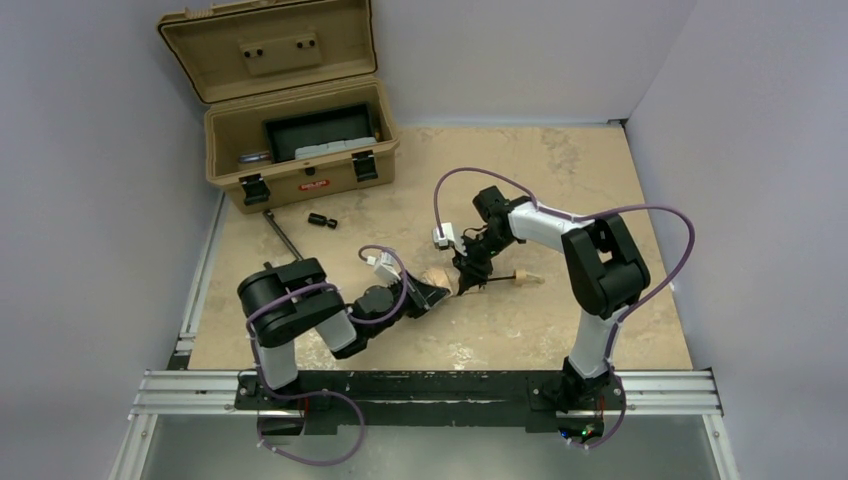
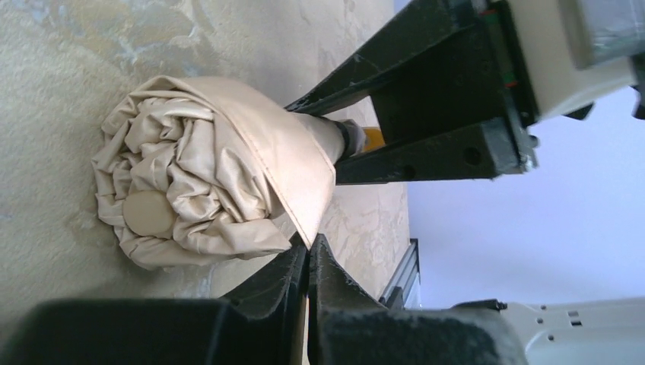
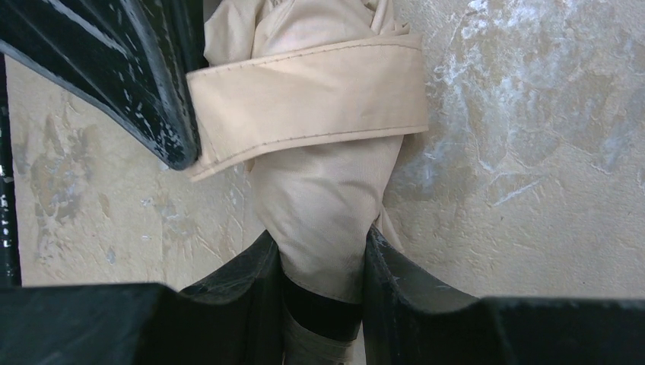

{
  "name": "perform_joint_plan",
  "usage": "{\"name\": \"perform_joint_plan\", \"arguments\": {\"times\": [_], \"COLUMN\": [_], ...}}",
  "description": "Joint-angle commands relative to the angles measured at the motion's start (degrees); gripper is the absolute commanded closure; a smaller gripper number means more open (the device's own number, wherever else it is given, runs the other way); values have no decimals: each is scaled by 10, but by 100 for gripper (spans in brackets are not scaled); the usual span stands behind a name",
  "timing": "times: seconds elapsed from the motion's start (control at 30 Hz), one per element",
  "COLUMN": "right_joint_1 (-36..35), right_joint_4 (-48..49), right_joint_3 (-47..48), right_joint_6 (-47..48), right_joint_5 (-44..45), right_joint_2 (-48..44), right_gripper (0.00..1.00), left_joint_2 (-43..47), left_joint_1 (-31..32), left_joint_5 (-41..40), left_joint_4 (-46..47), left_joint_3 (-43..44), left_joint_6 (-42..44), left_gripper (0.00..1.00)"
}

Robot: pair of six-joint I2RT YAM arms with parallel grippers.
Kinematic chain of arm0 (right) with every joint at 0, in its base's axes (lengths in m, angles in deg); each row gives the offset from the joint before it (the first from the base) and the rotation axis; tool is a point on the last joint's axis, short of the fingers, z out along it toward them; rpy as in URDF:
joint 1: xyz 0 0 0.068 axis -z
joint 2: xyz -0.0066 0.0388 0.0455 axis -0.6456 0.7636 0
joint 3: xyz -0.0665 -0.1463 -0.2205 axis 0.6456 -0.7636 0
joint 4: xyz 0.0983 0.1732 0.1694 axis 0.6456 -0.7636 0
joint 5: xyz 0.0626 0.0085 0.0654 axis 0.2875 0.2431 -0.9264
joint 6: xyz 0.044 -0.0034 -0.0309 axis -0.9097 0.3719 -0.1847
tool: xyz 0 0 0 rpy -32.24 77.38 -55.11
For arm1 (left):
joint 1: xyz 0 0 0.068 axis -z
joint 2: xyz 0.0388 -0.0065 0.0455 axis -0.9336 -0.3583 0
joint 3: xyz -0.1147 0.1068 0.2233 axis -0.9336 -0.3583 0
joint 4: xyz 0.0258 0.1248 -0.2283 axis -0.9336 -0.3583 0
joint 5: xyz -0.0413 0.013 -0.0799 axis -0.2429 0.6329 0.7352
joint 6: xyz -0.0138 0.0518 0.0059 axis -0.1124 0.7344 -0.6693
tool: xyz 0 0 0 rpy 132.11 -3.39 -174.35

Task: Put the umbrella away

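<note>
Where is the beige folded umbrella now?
In the top view, the beige folded fabric umbrella lies on the table between the left gripper and the right gripper, which clamps it near its handle.

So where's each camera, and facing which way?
Top external: above, behind the robot, looking down at the table; both arms show.
Left wrist: on the left arm, facing the umbrella's rolled end; the shut left fingers show.
Right wrist: on the right arm, facing down; the right fingers clamp the umbrella.
Both wrist views share the umbrella.
</note>
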State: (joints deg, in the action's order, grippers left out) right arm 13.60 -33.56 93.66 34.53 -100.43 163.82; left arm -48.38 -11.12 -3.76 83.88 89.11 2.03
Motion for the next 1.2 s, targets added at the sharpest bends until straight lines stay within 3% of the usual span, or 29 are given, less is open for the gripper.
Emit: {"name": "perform_joint_plan", "arguments": {"times": [0.0,0.13,0.33,0.6,0.7,1.17], "right_joint_1": [-13,-13,-13,-5,6,12], "right_joint_4": [-32,-35,-30,-55,-70,-74], "right_joint_3": [-30,-24,-18,11,32,57], "right_joint_6": [-15,-23,-43,-47,-48,-69], "right_joint_5": [95,90,90,79,71,73], "right_joint_2": [64,70,81,99,111,136], "right_gripper": [100,100,100,100,100,100], "left_joint_2": [30,24,60,172,181,88], "left_joint_1": [-42,-60,-61,-61,-62,-62], "left_joint_5": [133,234,288,265,262,286], "left_joint_4": [50,9,-129,-507,-594,-536], "left_joint_3": [-20,-7,26,118,151,167], "left_joint_6": [64,101,177,370,424,416], "left_gripper": [100,100,100,100,100,100]}}
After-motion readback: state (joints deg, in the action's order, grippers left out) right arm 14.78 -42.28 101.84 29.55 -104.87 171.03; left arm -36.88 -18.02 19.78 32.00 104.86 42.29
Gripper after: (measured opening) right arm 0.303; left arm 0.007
